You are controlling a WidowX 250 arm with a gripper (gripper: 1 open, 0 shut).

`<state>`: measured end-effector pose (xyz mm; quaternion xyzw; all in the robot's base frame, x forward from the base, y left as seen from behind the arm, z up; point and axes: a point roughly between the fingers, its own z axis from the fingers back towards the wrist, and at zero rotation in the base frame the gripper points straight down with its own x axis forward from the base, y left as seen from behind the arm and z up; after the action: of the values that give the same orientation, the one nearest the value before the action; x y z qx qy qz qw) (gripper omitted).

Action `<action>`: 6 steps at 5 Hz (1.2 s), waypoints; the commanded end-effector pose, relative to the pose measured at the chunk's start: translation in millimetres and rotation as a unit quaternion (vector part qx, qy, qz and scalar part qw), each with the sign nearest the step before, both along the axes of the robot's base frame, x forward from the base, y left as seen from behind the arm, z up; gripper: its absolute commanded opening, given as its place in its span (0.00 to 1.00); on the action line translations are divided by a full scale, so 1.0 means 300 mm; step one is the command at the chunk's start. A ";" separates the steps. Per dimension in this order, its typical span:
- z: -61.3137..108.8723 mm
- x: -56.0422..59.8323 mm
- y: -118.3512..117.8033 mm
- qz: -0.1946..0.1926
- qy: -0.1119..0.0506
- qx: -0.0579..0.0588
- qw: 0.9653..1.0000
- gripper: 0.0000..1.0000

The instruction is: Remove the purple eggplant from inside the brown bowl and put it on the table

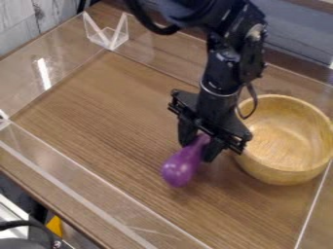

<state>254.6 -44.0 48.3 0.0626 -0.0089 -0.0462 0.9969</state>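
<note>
As seen from the single camera view, one round light-brown wooden bowl [285, 139], thick of rim, with a smooth yellowish inside; it sits toward the right side of the view, on the brown wood-grain table [97, 126]. Contents of the bowl: nothing visible in the part of the interior that shows.

Item: one purple eggplant [181, 167], glossy, elongated, its bulbous end pointing toward the near side of the table and its narrower end reaching up to the fingers. Position: outside the bowl, to the left of it in the view, over the table. Whether its underside touches the wood cannot be told.

Item: one black gripper [203, 137], coming down from the upper part of the view, beside the bowl's left rim. State: fingers drawn together on the eggplant's upper, narrower end, which lies between the tips; the bulbous end hangs out below them, free of the fingers. The exact points of contact are hidden by the dark fingertips.

Also present: a clear wall [286, 49] along the far side of the table, and a small clear angular piece [107, 32] near the far left corner.
</note>
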 end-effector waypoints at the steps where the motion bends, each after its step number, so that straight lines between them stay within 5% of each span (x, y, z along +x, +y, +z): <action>1: 0.016 0.022 -0.004 -0.008 -0.026 -0.006 1.000 0.00; 6: -0.043 0.057 0.037 0.043 -0.030 -0.009 0.999 0.00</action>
<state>267.6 -35.3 31.0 0.0568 -0.0261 -0.0111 0.9980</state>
